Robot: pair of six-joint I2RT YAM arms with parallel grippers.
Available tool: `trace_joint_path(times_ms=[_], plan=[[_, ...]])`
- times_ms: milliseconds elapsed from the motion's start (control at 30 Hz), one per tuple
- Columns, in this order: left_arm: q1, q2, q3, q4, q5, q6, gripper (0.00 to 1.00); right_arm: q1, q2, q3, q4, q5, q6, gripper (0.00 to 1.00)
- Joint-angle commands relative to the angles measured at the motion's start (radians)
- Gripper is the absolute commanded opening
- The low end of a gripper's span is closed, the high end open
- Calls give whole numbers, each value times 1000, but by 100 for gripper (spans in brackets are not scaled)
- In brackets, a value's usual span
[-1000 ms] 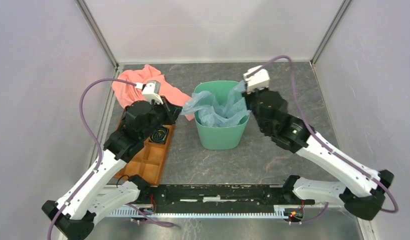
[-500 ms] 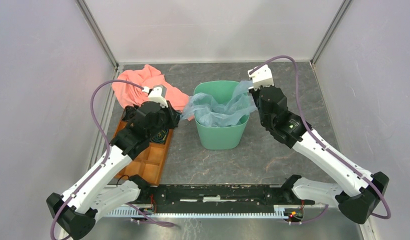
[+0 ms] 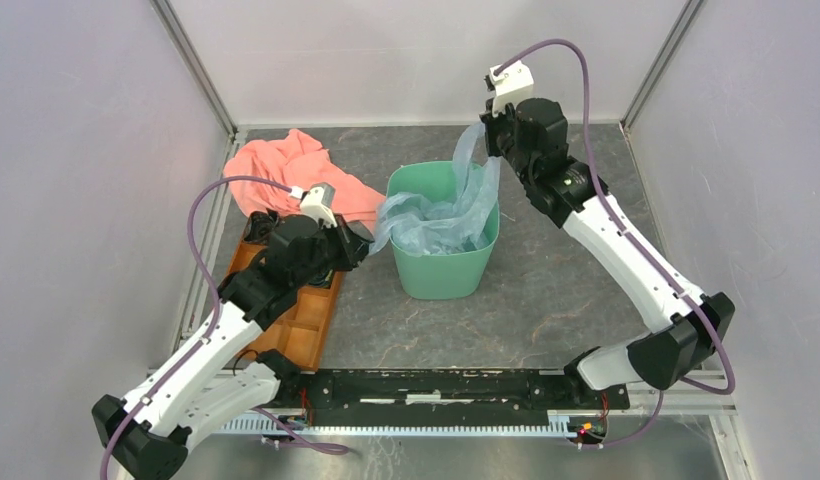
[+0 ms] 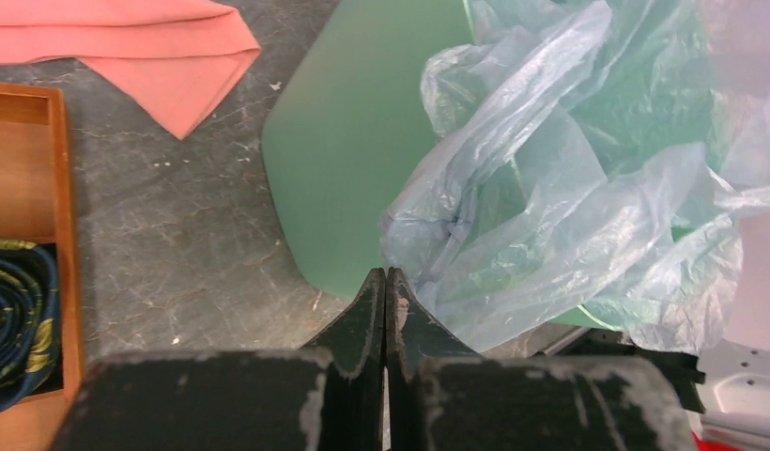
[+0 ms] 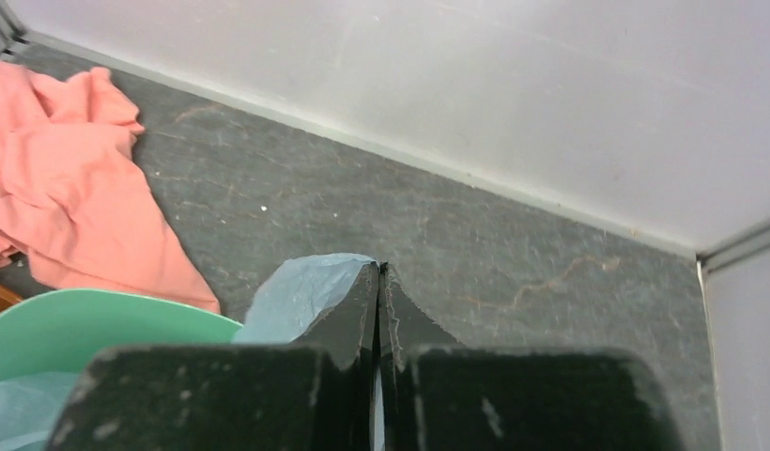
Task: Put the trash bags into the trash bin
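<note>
The trash bag (image 3: 441, 215) is thin, crinkly, see-through pale blue plastic. Most of it sits bunched up inside the trash bin (image 3: 441, 272), a smooth mint-green tub with a rounded square rim. The right gripper (image 3: 489, 142) has its fingers pressed together on a corner of the bag and holds it up high above the bin's far rim. The left gripper (image 4: 386, 274) is pressed together too, pinching the bag's edge where it spills over the bin's left side. A soft pink cloth (image 3: 286, 165) lies crumpled on the gray table (image 3: 546, 300).
</note>
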Motion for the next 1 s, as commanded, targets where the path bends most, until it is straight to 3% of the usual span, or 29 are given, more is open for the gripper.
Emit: trace_joint_path(times_ms=[0,133,267,400,633,833,967], plan=[[3,-46,-20,48,96,-45,2,0,-5,78,-13,-50,-90,0],[4,-72,-30,28,80,6,2,-11,14,76,31,-37,-97,0],[3,-79,-29,32,93,68,2,-16,71,123,-58,48,-66,3],[4,-75,-26,46,160,98,2,0,105,250,-323,80,13,42],[4,-33,23,-3,167,214,2,76,-17,324,-655,149,180,97],[2,-27,2,20,238,205,2,88,-152,294,-775,42,395,98],[-15,-37,-5,16,242,189,2,93,-294,103,-663,-76,509,98]])
